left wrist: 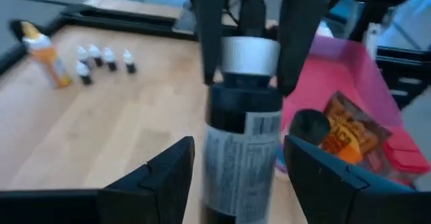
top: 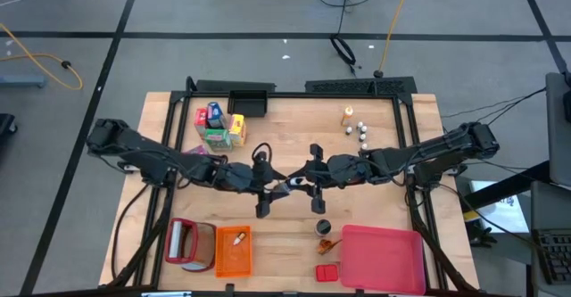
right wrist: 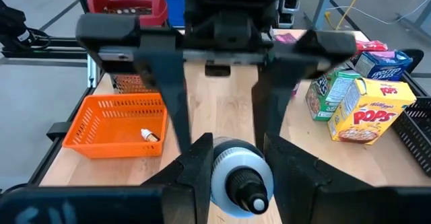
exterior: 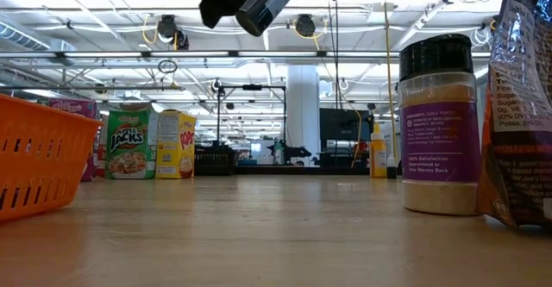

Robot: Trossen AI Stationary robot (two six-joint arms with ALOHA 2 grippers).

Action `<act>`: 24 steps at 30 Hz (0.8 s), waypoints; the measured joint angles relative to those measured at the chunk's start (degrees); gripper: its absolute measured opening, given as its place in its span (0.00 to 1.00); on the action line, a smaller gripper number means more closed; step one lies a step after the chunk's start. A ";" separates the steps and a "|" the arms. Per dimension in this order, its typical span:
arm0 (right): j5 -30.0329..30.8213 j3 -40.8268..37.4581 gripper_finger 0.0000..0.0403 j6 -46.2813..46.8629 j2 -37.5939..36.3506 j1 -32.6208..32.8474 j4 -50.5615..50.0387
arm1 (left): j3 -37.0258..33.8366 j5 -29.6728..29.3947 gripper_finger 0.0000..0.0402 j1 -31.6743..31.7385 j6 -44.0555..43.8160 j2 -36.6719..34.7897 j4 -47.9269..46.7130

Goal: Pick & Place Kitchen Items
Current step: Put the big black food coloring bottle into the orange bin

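A dark bottle with a label and a white nozzle cap (top: 292,183) hangs in the air between both arms over the table's middle; the low view shows it tilted, high above the wood (exterior: 266,4). My right gripper (right wrist: 237,167) is shut on its cap end. My left gripper (left wrist: 239,177) is open, one finger on either side of the bottle's dark body (left wrist: 239,150); whether they touch it, I cannot tell. Food boxes (top: 219,126), an orange bottle (top: 347,115) and tiny white-capped bottles (top: 361,133) stand near the far edge. My right gripper pinches the bottle's white cap (right wrist: 225,173) between its two fingers (right wrist: 195,163), coming at a slant from the table's right, along the bottle's length. The bottle is lifted clear of the table and is tilted, its dark body pointing toward the left arm.
An orange crate (top: 234,250) with a small thing inside and a red wire basket (top: 183,242) sit at the near left. The pink tray (top: 384,257) lies near right, with a black-lidded spice jar (exterior: 440,123), a snack bag (top: 328,242) and a red box (top: 326,271) beside it.
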 joint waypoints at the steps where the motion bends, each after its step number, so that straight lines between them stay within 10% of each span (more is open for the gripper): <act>1: -0.01 0.00 0.27 -0.05 0.00 0.00 0.01 | 0.01 0.27 0.58 0.27 -0.02 0.65 1.13; 16: -0.04 -0.13 0.27 -0.19 0.00 0.04 -0.44 | 0.00 0.98 0.23 1.18 0.20 1.42 1.92; 24: -0.16 -0.17 0.43 -1.38 -0.01 0.07 -1.88 | 0.02 1.35 0.21 0.70 -1.36 1.40 -0.07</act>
